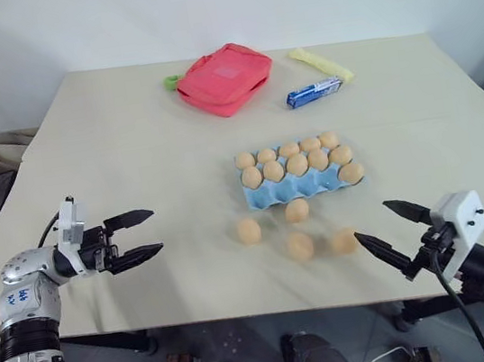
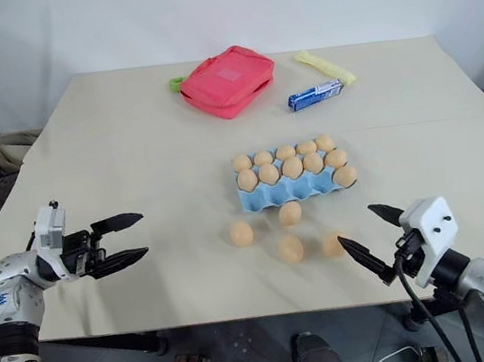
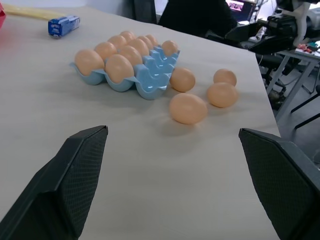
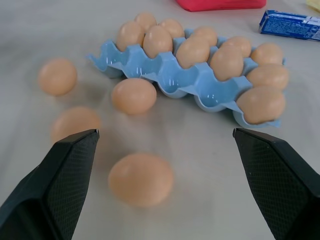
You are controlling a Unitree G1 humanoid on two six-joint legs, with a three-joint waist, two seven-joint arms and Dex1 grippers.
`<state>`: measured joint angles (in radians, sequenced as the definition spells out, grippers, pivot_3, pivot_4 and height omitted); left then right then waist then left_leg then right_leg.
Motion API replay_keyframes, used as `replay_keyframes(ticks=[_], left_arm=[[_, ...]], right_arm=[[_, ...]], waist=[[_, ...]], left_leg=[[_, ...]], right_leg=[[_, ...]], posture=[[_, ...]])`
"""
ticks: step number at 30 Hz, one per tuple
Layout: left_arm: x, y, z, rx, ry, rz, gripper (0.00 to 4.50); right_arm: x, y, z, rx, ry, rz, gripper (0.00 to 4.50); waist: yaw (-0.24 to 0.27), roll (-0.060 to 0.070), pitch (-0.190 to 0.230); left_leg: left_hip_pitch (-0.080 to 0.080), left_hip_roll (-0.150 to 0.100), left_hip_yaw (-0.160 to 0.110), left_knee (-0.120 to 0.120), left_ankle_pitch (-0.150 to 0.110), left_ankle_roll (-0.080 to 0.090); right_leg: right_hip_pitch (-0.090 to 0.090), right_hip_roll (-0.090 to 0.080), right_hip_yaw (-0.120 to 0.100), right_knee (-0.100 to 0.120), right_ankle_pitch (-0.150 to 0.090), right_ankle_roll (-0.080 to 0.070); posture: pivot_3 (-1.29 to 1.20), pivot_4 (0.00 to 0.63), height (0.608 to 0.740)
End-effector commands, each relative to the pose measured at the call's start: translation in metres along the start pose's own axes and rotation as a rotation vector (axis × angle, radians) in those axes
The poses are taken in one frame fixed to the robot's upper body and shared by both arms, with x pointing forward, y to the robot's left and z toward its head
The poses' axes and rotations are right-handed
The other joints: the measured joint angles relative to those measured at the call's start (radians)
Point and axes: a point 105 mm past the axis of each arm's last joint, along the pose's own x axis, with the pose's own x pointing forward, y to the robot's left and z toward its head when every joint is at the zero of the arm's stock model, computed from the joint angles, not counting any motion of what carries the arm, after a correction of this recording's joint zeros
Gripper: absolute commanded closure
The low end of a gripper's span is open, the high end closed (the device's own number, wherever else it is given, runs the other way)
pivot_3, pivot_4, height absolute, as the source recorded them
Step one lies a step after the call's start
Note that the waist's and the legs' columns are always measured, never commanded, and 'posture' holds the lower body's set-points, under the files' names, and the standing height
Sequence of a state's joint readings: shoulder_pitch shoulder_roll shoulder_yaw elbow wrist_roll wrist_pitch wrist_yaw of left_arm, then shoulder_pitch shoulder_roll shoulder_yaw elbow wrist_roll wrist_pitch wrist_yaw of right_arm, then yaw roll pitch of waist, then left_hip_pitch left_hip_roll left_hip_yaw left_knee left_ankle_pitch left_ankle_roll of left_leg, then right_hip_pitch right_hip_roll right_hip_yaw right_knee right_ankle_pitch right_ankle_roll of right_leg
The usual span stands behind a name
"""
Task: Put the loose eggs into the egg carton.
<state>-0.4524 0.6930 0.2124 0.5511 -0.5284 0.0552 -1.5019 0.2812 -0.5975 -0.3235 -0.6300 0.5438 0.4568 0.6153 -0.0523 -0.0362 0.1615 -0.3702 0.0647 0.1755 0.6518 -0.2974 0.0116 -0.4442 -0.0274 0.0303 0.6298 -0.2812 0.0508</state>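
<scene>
Fingers of both the left gripper [image 1: 143, 234] and right gripper [image 1: 386, 228] stand spread and empty, while four smooth tan loose eggs [image 1: 300, 246] lie on the pale desk [image 1: 130, 161] just beside the light blue moulded egg carton [image 1: 272, 196], whose near row awaits them.

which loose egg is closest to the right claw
The rightmost loose egg, just ahead of the right claw; the other three lie farther left, toward the egg carton.

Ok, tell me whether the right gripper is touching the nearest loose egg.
Apart. The right wrist view shows the egg on the table between the right gripper's open jaws, with bare table on both sides.
</scene>
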Motion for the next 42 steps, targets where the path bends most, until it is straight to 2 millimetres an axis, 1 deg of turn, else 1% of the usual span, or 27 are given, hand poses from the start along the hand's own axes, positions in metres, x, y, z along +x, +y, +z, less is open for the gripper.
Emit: replay_keyframes(ticks=[1,7,13,18,23,28,31,35,36,37,38,41,42], left_arm=[[0.009,-0.013,0.007,0.069,-0.022,-0.145,0.03],[0.023,-0.014,-0.003,0.092,-0.038,-0.170,0.03],[0.040,-0.016,-0.007,0.099,-0.059,-0.181,0.03],[0.047,-0.018,-0.007,0.096,-0.072,-0.193,0.03],[0.051,-0.020,-0.007,0.091,-0.079,-0.209,0.03],[0.053,-0.022,-0.007,0.089,-0.082,-0.215,0.03],[0.054,-0.022,-0.007,0.090,-0.087,-0.210,0.00],[0.055,-0.022,-0.007,0.091,-0.091,-0.205,0.00],[0.055,-0.022,-0.007,0.091,-0.091,-0.204,0.00],[0.055,-0.022,-0.007,0.092,-0.091,-0.204,0.00],[0.056,-0.022,-0.006,0.092,-0.093,-0.202,0.00],[0.056,-0.022,-0.006,0.091,-0.096,-0.203,0.00],[0.056,-0.022,-0.006,0.092,-0.096,-0.203,0.00]], right_arm=[[0.006,0.007,-0.001,-0.019,0.007,0.006,0.00],[0.012,-0.003,-0.022,-0.006,0.057,-0.035,0.00],[0.021,-0.004,-0.038,0.026,0.083,-0.055,0.00],[0.031,-0.002,-0.041,0.036,0.082,-0.053,0.00],[0.037,-0.007,-0.047,0.046,0.106,-0.073,0.00],[0.040,-0.009,-0.049,0.042,0.114,-0.074,0.00],[0.039,-0.010,-0.048,0.023,0.111,-0.080,0.58],[0.037,-0.009,-0.043,0.022,0.103,-0.071,1.97],[0.036,-0.008,-0.042,0.022,0.101,-0.063,2.18],[0.036,-0.007,-0.040,0.017,0.095,-0.059,2.31],[0.037,-0.009,-0.032,0.009,0.070,-0.063,2.36],[0.041,-0.014,-0.010,-0.020,0.009,-0.070,2.36],[0.042,-0.014,-0.006,-0.026,0.003,-0.069,2.36]], waist=[[0.003,0.000,0.000],[0.006,-0.001,0.000],[0.004,-0.001,-0.001],[0.000,-0.001,-0.001],[0.000,-0.001,-0.001],[-0.001,-0.001,-0.001],[0.000,-0.001,-0.001],[-0.001,-0.001,-0.001],[-0.001,-0.001,-0.001],[-0.001,-0.001,-0.001],[-0.001,-0.001,-0.001],[-0.003,-0.001,-0.001],[-0.004,-0.001,-0.001]], left_leg=[[0.000,0.000,0.000,0.000,0.000,0.000],[0.000,-0.001,0.001,0.001,0.000,0.001],[0.000,0.000,0.000,0.001,0.000,0.000],[0.000,0.000,0.000,0.002,0.000,0.000],[0.000,0.000,0.000,0.002,0.000,0.000],[0.000,0.000,0.000,0.001,0.000,0.000],[0.000,0.000,0.000,0.001,0.000,0.000],[0.000,0.000,0.000,0.001,0.000,0.000],[0.000,0.000,0.000,0.001,0.000,0.000],[0.000,0.000,0.000,0.001,0.000,0.000],[0.000,0.000,0.000,0.001,0.000,0.000],[0.000,0.000,0.000,0.002,0.000,0.000],[0.000,0.000,0.000,0.002,0.000,0.000]], right_leg=[[0.000,0.000,0.000,0.000,0.000,0.000],[0.000,0.000,0.000,-0.001,0.000,0.000],[0.000,0.001,0.000,0.000,0.000,0.000],[0.000,0.000,0.000,0.001,0.000,0.000],[0.000,0.000,0.000,0.001,0.000,0.000],[0.000,0.000,0.000,0.001,0.000,0.000],[0.000,0.000,0.000,0.001,0.000,0.000],[0.000,0.000,0.000,0.001,0.000,0.000],[0.000,0.000,0.000,0.001,0.000,0.000],[0.000,0.000,0.000,0.001,0.000,0.000],[0.000,0.000,0.000,0.001,0.000,0.000],[0.000,0.000,0.001,0.001,0.000,0.000],[0.000,0.000,0.001,0.002,0.000,0.001]], posture=[[0.00,0.150,0.740],[0.00,0.150,0.740],[0.00,0.150,0.740],[0.00,0.150,0.740],[0.00,0.150,0.740],[0.00,0.150,0.740],[0.00,0.150,0.740],[0.00,0.150,0.740],[0.00,0.150,0.740],[0.00,0.150,0.740],[0.00,0.150,0.740],[0.00,0.150,0.740],[0.00,0.150,0.740]])
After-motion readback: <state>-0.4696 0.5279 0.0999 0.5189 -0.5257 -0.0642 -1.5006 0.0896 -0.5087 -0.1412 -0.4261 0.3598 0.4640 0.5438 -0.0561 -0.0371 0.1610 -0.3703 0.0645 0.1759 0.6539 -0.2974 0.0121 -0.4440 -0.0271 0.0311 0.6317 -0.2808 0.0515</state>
